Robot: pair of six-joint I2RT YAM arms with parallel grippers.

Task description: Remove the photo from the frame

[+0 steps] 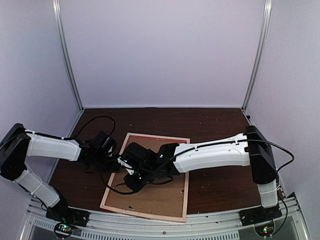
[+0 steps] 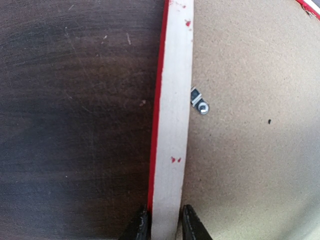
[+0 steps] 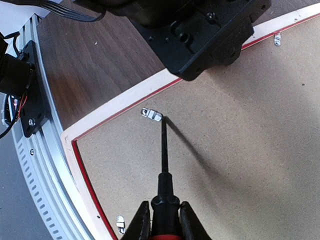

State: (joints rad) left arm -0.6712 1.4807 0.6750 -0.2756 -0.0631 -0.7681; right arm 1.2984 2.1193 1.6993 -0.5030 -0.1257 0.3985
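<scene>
While the left jaws sit clamped across the pale wood rim of the frame [image 2: 170, 100], one finger on its red outer side and one on the inner, the right jaws are closed tight on the handle of a screwdriver [image 3: 163, 150]. Its dark shaft runs toward 12 o'clock in the right wrist view, and the tip rests at a small metal retaining clip [image 3: 151, 115] just inside the rim. A second clip [image 3: 120, 223] shows at 7 o'clock beside the adjoining rim.

From above, the frame lies face down on the dark tabletop [image 1: 215, 125], between the two arms. The left arm [image 1: 50, 147] holds it at its 9 o'clock edge and the right arm [image 1: 215, 155] reaches across it from 3 o'clock. The brown backing board [image 1: 160, 200] fills the opening, so the photo is not visible; it presumably lies beneath the board.

The step in hand looks like freeing the board by turning the clips aside. The next move probably calls for the tip to catch this clip and swing it away from the rim while the left hold keeps the frame from sliding.
</scene>
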